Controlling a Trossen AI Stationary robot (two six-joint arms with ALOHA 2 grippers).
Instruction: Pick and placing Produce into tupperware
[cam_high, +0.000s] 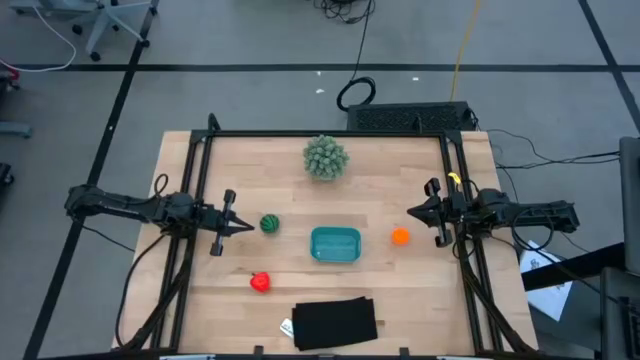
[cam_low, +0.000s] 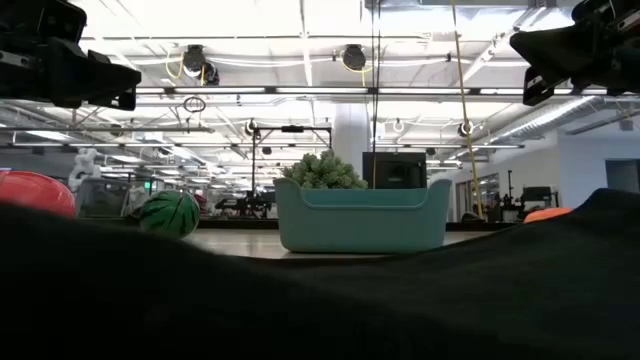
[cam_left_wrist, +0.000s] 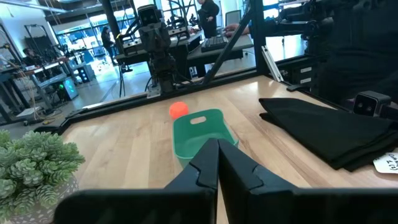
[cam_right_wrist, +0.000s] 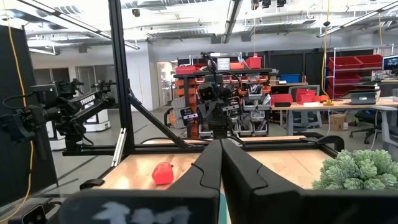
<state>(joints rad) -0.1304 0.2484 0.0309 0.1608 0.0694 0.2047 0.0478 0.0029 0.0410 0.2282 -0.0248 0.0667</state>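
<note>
Looking down on the table (cam_high: 400, 290), you have the teal-blue tupperware (cam_high: 335, 244) near its middle, a shallow rectangular tub with rounded corners and nothing visible inside it. Take the tub as the clock's centre: the dark green striped round piece (cam_high: 269, 224) sits at about 9 o'clock, near the tub but apart from it, and from table height its darker bands show clearly on the rounded side. The orange ball (cam_high: 400, 237) lies at 3 o'clock, smooth and plain, also clear of the tub wall. The red lumpy piece (cam_high: 260, 282) rests at roughly 8 o'clock, farther out toward the near edge. A larger pale green spiky ball (cam_high: 326, 158) stands at 12 o'clock, well apart from the tub, and a black flat rectangle (cam_high: 335, 322) lies at 6 o'clock with a small white tag at its corner. Your left pincer (cam_high: 243, 227) hovers just beside the green striped piece on its 9 o'clock side, fingers clenched together with nothing between them, tips pointing toward the tub. Your right pincer (cam_high: 414, 211) hangs at the 3 o'clock edge of the table, near the orange ball without touching it, fingers likewise pressed together and empty, as its wrist camera shows.
</note>
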